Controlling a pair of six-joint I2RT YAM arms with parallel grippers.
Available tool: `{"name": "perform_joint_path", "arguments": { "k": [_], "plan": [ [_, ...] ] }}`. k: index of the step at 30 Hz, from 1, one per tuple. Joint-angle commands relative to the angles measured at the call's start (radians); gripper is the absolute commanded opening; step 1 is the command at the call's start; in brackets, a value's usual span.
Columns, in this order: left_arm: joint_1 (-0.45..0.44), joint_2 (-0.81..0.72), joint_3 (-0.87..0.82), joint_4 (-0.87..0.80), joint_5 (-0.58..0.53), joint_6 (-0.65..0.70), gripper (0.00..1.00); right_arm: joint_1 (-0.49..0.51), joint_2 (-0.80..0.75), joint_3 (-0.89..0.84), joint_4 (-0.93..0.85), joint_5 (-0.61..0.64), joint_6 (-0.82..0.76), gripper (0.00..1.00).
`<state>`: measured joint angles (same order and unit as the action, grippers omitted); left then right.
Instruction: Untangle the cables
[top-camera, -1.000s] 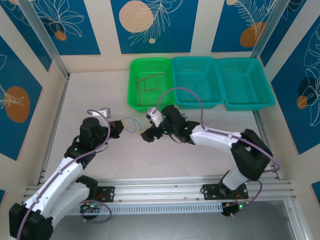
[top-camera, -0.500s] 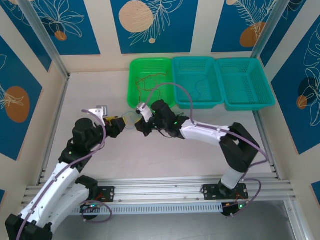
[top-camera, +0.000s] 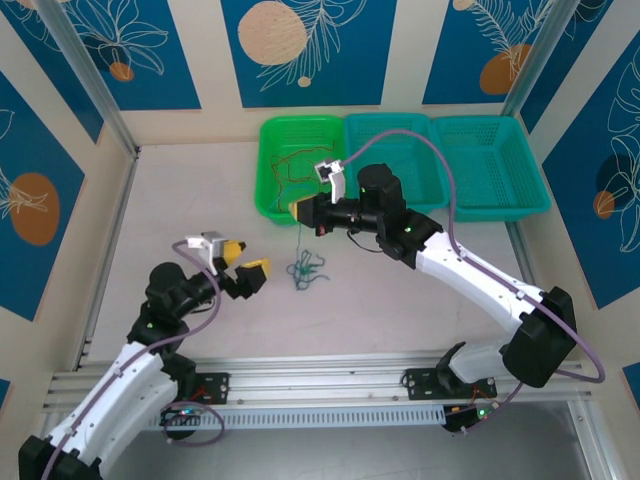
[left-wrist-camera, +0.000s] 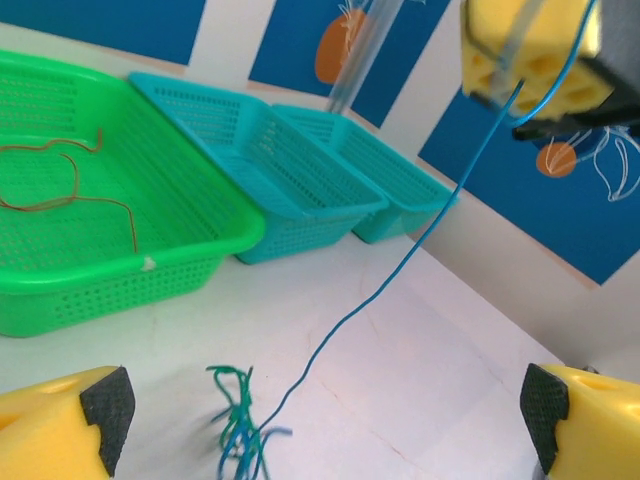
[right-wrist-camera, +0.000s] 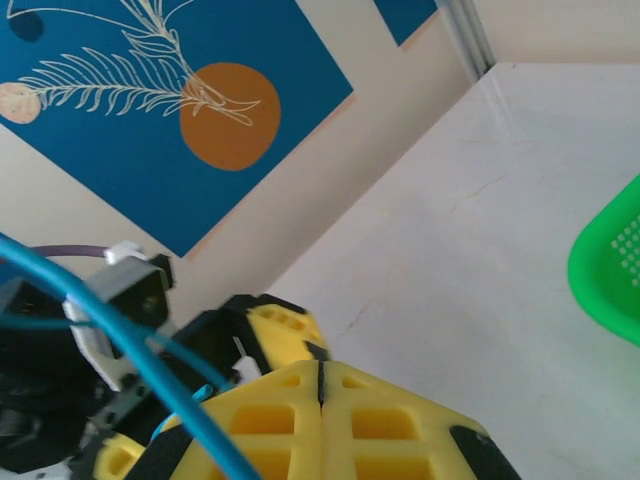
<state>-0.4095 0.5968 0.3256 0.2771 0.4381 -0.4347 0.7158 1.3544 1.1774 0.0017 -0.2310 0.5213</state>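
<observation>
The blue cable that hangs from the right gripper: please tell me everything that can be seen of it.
The blue cable is a thin, glossy, flexible wire. Its upper end is pinched between the shut yellow pads of the right gripper, which is raised above the table. From there it hangs in a gentle curve down to the table, where its lower end runs into a small blue-green tangle lying in front of the green basket.

Thin blue wire (left-wrist-camera: 400, 270) rises slanted from a blue-green wire tangle (top-camera: 305, 270) at worktop (top-camera: 200, 200) centre. Thin red-brown wire (left-wrist-camera: 131, 222) lies curled in the far green plastic basket (left-wrist-camera: 215, 235).
</observation>
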Motion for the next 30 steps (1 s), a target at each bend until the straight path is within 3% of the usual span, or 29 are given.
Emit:
{"name": "perform_joint_path", "arguments": {
  "k": [1, 8, 12, 16, 22, 24, 28, 30],
  "plan": [
    [-0.075, 0.082, -0.014, 0.120, -0.003, 0.040, 1.00, 0.016, -0.021, 0.032, -0.014, -0.050, 0.076, 0.00],
    [-0.225, 0.409, 0.026, 0.192, -0.265, 0.113, 1.00, 0.062, -0.034, 0.075, 0.016, -0.018, 0.166, 0.00],
    [-0.265, 0.618, 0.059, 0.292, -0.287, 0.108, 0.97, 0.075, -0.049, 0.088, 0.031, 0.042, 0.220, 0.00],
    [-0.319, 0.798, 0.112, 0.389, -0.335, 0.083, 0.89, 0.077, -0.064, 0.086, 0.025, 0.089, 0.249, 0.00],
    [-0.349, 0.942, 0.175, 0.510, -0.344, 0.051, 0.75, 0.067, -0.079, 0.076, -0.005, 0.102, 0.267, 0.00],
    [-0.350, 0.970, 0.194, 0.513, -0.342, 0.060, 0.65, 0.066, -0.090, 0.069, -0.008, 0.102, 0.269, 0.00],
    [-0.351, 1.009, 0.210, 0.510, -0.342, 0.058, 0.14, 0.050, -0.116, 0.058, -0.014, 0.114, 0.271, 0.00],
    [-0.350, 1.007, 0.201, 0.502, -0.360, 0.049, 0.00, 0.027, -0.129, 0.056, -0.040, 0.136, 0.278, 0.00]
  ]
}}
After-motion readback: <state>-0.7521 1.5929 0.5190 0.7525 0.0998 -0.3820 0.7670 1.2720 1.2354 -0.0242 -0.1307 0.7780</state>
